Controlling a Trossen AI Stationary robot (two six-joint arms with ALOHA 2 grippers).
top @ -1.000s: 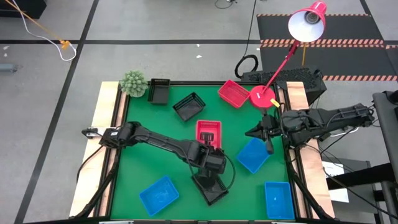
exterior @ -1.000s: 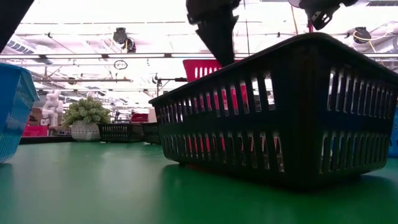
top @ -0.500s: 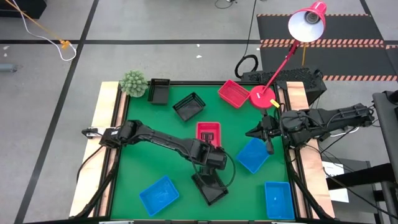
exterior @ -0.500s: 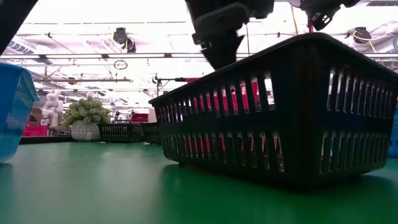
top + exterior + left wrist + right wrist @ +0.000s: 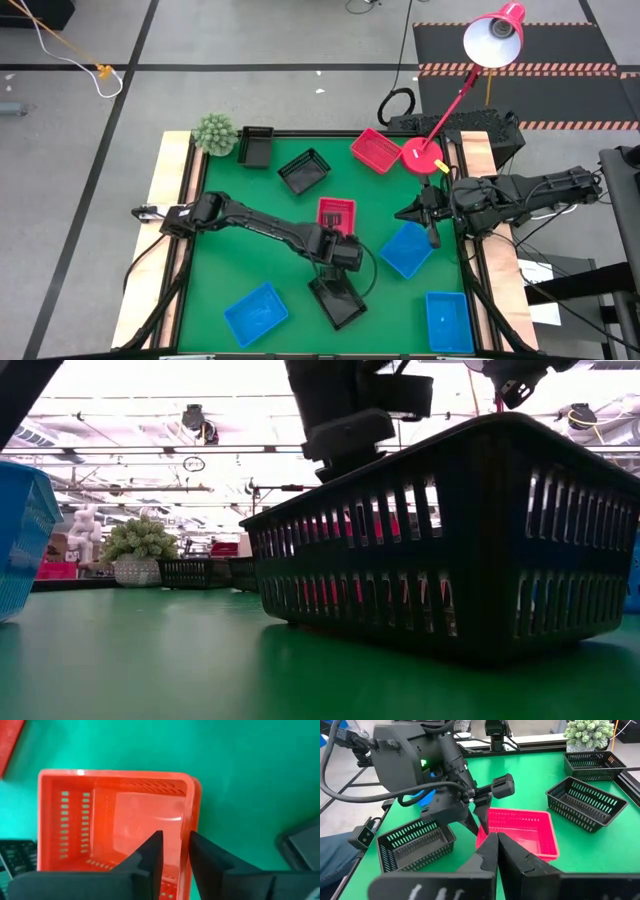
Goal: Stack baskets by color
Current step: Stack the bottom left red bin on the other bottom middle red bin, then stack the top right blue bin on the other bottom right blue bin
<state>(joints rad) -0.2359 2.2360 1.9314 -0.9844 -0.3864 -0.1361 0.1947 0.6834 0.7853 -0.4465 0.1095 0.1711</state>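
A red basket [image 5: 336, 211] [image 5: 115, 820] sits flat on the green mat at mid-table. My left gripper [image 5: 338, 233] [image 5: 175, 842] is low over its near end, open by a narrow gap. One finger is over the inside and one over the outside of a side wall [image 5: 191, 815]; whether they touch it I cannot tell. A black basket [image 5: 337, 301] [image 5: 450, 540] lies just nearer than the gripper. Farther off are two black baskets [image 5: 305, 170] [image 5: 256, 145] and a second red basket [image 5: 376, 150]. My right gripper [image 5: 431, 226] [image 5: 496, 845] waits shut above the table's right side.
Blue baskets lie at the near left [image 5: 256, 312], the near right [image 5: 447, 320] and right of centre [image 5: 407, 248]. A fuzzy green plant [image 5: 214, 132] stands at the far left corner. A red lamp's base [image 5: 420, 155] stands at the far right.
My left gripper has come down over the near end of the red basket. The baskets have stayed where they were.
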